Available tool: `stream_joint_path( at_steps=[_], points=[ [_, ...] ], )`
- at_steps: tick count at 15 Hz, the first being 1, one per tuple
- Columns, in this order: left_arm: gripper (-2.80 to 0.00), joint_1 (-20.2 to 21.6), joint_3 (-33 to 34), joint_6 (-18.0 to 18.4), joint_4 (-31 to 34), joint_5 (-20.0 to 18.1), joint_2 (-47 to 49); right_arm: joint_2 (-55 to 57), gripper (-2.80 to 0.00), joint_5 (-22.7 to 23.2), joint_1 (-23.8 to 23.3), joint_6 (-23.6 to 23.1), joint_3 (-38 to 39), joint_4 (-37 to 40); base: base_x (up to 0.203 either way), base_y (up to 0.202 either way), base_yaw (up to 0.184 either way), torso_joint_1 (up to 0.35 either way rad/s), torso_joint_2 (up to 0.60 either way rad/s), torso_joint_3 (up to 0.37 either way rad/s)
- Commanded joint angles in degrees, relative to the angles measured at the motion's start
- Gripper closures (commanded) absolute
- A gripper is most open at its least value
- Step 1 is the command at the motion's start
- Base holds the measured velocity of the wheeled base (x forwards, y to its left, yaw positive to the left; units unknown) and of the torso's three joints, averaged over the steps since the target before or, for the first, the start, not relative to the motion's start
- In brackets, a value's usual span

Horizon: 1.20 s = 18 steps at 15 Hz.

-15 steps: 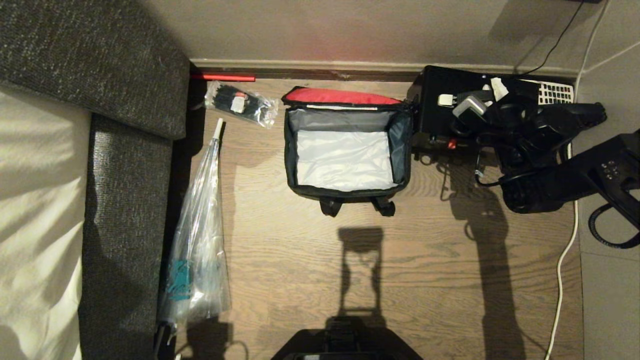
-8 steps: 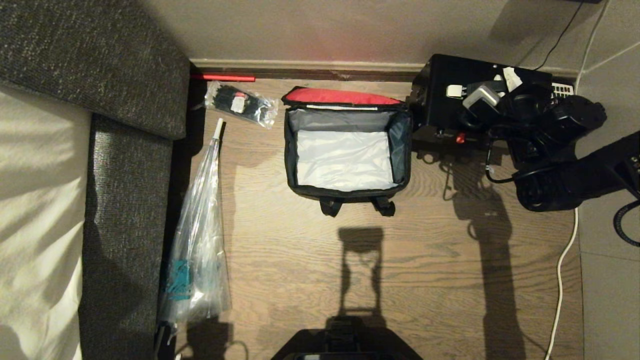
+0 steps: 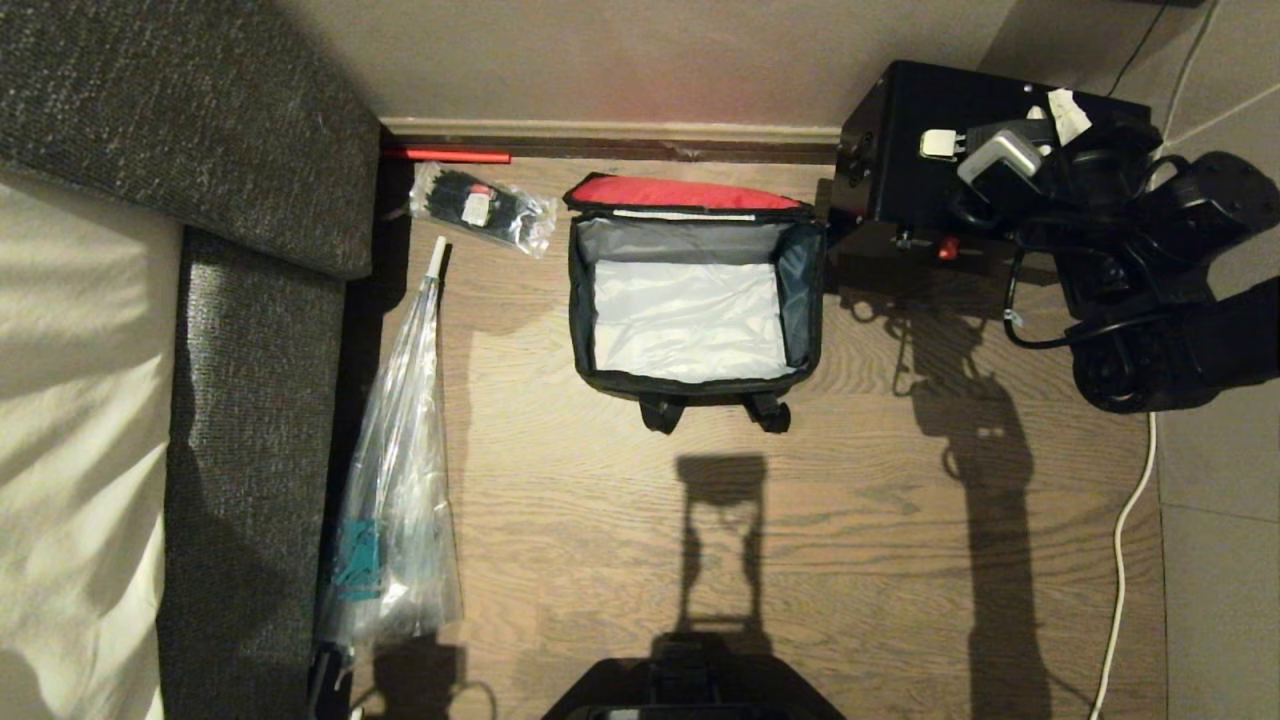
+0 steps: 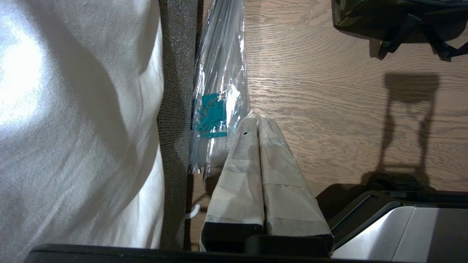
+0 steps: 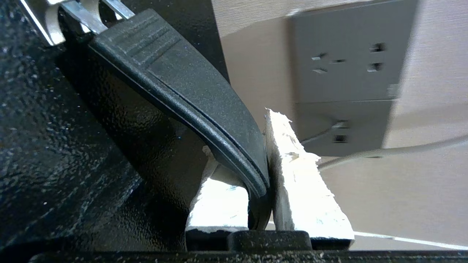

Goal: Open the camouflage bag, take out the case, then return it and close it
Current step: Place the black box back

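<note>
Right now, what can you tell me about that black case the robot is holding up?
The case is a flat black box with a pebbled, hard-looking surface, a small red part on its edge and a black handle on metal loops. The right gripper is shut on that handle, holding the case beside the open, empty camouflage bag, close to the wall.

Dim warm light, long shadows

The bag (image 3: 695,300) shows black trim, a red flap lining and silver-grey inside; in the left wrist view its outside (image 4: 365,22) is green-and-black camouflage. Right of the bag, the case (image 3: 930,150) is black with white tabs. Left of the bag, a clear sleeve (image 3: 400,500) carries a teal patch. The floor (image 3: 800,550) is brown wood grain.
</note>
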Motion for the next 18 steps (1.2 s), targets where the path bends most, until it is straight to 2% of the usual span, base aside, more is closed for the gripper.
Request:
stream_joint_path(
  at_steps=[1,5,11,18],
  points=[
    [0.00,0.00,0.00,0.00,0.00,0.00,-0.02,-3.04,0.00,-0.06,0.03,-0.48,1.22,-0.45,0.000,0.000,0.000,0.000,0.00,0.000],
    [0.00,0.00,0.00,0.00,0.00,0.00,-0.02,-5.25,0.00,-0.23,2.05,-1.12,2.17,-0.45,0.000,0.000,0.000,0.000,0.00,0.000],
    [0.00,0.00,0.00,0.00,0.00,0.00,-0.02,-8.39,0.00,-2.86,5.81,-2.58,3.94,2.37,0.000,0.000,0.000,0.000,0.00,0.000],
    [0.00,0.00,0.00,0.00,0.00,0.00,-0.02,-11.71,0.00,-2.87,6.14,-2.86,4.89,5.10,0.000,0.000,0.000,0.000,0.00,0.000]
  ],
)
